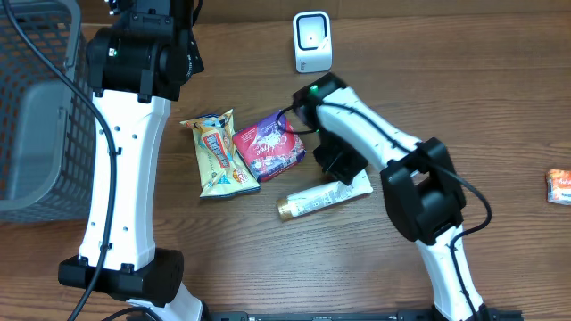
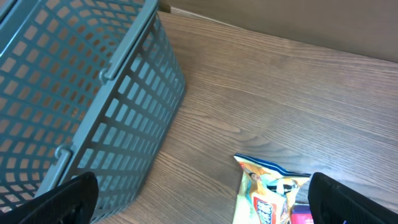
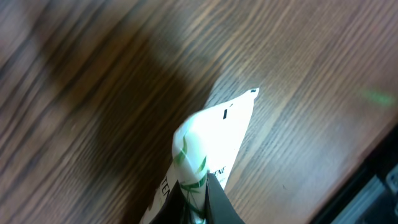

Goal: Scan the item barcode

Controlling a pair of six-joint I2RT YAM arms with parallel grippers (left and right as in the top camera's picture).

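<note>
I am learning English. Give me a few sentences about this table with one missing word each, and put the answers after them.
1. The right gripper is shut on the flat end of the white ___.
2. The left gripper is ___ and holds nothing.
3. The grey basket stands on the ___ side of the overhead view.
Missing words: tube; open; left.

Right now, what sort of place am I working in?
Probably a mock shop checkout: a white scanner, a grey mesh basket, and packaged goods, a snack packet and a tube, on the wooden table.
</note>
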